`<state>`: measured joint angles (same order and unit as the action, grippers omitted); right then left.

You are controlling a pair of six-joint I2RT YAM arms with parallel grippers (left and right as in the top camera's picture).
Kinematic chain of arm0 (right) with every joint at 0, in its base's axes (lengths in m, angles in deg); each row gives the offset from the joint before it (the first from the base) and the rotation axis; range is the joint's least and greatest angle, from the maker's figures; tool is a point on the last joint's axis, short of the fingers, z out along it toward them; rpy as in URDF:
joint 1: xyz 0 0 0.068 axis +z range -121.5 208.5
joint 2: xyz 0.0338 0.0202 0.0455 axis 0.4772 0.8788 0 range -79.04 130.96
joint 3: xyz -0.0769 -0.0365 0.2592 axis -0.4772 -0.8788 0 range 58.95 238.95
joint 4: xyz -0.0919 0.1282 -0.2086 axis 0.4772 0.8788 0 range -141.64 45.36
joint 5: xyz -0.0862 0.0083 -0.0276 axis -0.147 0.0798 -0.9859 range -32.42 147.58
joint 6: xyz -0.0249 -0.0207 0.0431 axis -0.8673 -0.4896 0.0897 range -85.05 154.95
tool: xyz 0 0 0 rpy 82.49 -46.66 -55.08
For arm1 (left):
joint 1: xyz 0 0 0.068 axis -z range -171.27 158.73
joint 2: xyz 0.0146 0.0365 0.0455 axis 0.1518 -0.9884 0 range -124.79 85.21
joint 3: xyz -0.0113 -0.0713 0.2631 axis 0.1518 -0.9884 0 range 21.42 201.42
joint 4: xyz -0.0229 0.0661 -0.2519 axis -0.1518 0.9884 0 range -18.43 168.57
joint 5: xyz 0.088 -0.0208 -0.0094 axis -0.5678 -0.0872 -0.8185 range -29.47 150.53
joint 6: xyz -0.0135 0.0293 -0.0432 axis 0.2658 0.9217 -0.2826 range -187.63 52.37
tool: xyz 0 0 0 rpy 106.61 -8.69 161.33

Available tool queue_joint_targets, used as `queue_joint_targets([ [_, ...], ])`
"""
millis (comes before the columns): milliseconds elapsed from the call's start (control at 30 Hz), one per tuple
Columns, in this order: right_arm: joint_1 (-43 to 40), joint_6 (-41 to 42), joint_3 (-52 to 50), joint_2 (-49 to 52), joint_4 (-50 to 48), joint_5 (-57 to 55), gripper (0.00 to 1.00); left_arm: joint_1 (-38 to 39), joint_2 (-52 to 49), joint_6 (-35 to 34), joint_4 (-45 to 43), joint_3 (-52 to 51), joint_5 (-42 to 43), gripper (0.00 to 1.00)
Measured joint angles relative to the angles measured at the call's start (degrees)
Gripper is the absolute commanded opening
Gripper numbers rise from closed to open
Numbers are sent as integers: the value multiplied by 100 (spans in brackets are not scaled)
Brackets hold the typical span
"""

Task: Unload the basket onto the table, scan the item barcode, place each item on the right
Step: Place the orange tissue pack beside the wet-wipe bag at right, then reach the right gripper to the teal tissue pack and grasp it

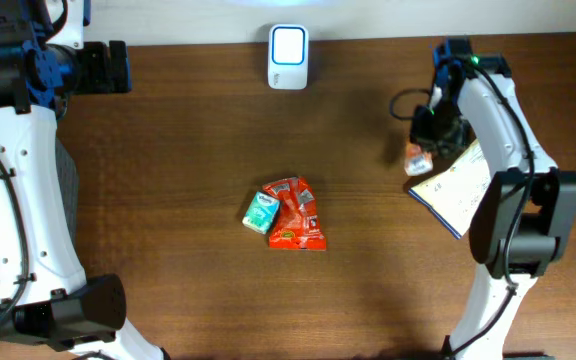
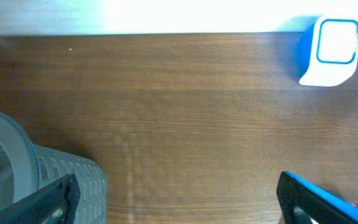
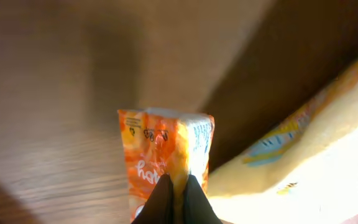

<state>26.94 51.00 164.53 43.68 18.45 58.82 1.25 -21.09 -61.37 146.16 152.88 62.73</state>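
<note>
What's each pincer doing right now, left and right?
Left pincer: open, holding nothing.
Right pincer: closed on the orange packet.

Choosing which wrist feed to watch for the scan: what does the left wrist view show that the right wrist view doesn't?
Left wrist only: the scanner at the top right, a grey basket at the lower left, and the left gripper open with nothing between its fingers. Right wrist only: the right gripper pinching an orange pack, with a white bag to its right. Both: the wooden table.
</note>
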Motion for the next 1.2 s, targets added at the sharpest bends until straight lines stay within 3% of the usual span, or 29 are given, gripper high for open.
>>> queue_joint_targets([
  [133,-140,-116,-245,4,15,129,62,0,0,0,0,0,0,99],
  [233,-109,-389,-136,4,192,503,66,0,0,0,-2,0,0,99],
  [433,269,-857,940,15,861,1252,67,0,0,0,2,0,0,99],
  [567,879,-960,1272,13,732,2090,66,0,0,0,0,0,2,99],
  [733,1967,-1043,1270,13,221,2970,56,0,0,0,0,0,0,99],
  [967,3471,-1023,920,37,-181,3185,56,0,0,0,2,0,2,99],
  [1200,4039,-748,479,562,-354,3158,55,0,0,0,0,0,0,99],
])
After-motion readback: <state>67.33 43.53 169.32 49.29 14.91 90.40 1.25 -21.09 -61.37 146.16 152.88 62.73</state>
